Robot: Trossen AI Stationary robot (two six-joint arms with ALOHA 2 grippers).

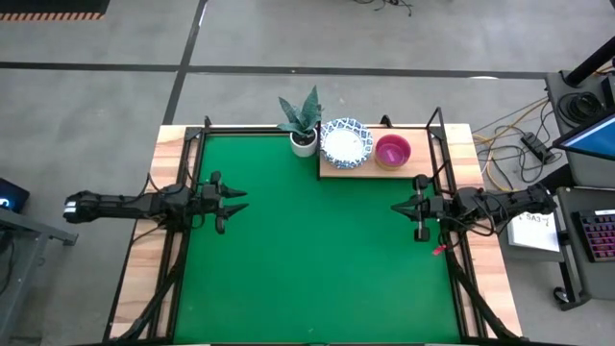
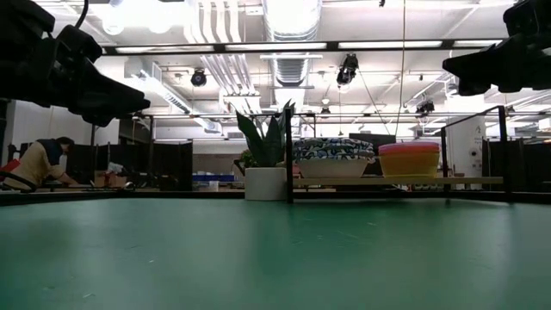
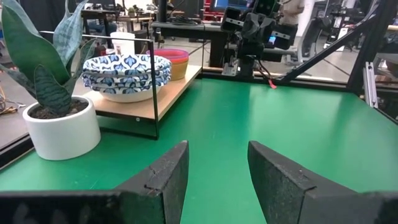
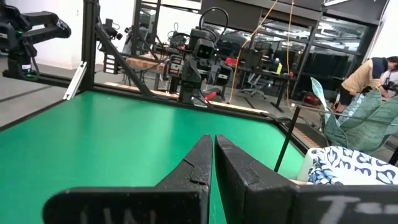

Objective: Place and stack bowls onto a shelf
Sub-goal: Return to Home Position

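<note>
A stack of white bowls with blue patterned rims [image 1: 346, 142] sits on the pale wooden shelf [image 1: 419, 171] at the far side of the green mat. Beside it stands a stack of plain bowls [image 1: 392, 151], purple-pink on top; the low view shows the plain stack [image 2: 409, 159] with yellow under red. The shelf board [image 2: 396, 181] is raised a little on thin black legs. My left gripper [image 1: 245, 199] hovers open over the mat's left part, its fingers [image 3: 168, 177] empty. My right gripper [image 1: 394, 208] hovers shut near the mat's right edge, in front of the shelf, its wrist view showing the gripper [image 4: 213, 152] empty.
A small white pot with a spiky green plant [image 1: 304, 135] stands on the mat just left of the shelf. Black frame posts [image 1: 438, 125] rise at the mat's far corners and sides. A person [image 2: 39, 164] sits in the room beyond the table.
</note>
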